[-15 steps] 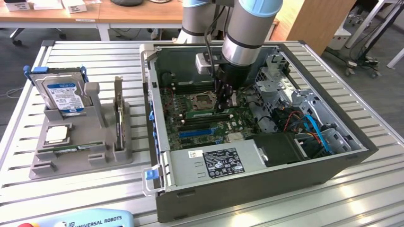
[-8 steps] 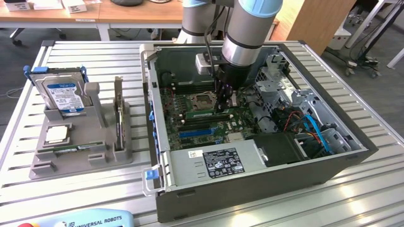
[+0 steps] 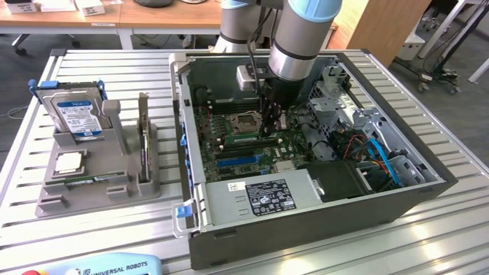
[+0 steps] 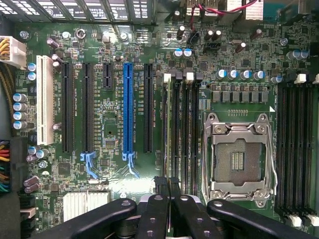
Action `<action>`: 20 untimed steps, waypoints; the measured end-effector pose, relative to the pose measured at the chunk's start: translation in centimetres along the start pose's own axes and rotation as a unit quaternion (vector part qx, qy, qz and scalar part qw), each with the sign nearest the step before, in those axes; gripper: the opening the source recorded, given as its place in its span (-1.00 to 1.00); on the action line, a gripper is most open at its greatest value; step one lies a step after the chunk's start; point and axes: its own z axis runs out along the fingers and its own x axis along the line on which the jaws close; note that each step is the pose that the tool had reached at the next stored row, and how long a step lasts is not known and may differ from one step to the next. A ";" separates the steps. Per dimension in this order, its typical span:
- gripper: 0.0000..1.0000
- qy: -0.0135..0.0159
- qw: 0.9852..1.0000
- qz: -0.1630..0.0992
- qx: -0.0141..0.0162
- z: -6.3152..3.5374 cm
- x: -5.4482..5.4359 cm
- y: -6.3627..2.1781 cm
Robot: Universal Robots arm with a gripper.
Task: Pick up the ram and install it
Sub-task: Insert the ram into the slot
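My gripper (image 3: 269, 133) reaches down into the open computer case (image 3: 428, 189), onto the memory slots beside the empty processor socket (image 3: 246, 121). In the wrist view its two black fingers (image 4: 158, 199) are drawn close together at the end of the slot nearest the long expansion slots. A thin green edge, the ram (image 4: 172, 129), runs edge-on along that slot from between the fingertips up to a white latch (image 4: 167, 77). The gripper (image 4: 167, 188) looks shut on the ram. The neighbouring memory slots (image 4: 191, 129) are bare and black.
The empty processor socket (image 4: 238, 157) lies right beside the slots, and a blue expansion slot (image 4: 128, 109) on the other side. On the exterior view's left a grey tray (image 3: 99, 192) holds a hard drive (image 3: 77, 114), a silver processor chip (image 3: 68, 163) and an upright card (image 3: 144, 129).
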 end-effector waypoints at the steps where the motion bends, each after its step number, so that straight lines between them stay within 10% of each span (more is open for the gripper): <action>1: -0.77 0.000 1.000 0.000 0.000 0.00 0.0 0.00; 20: -0.77 0.000 1.000 0.000 0.000 0.34 0.0 0.04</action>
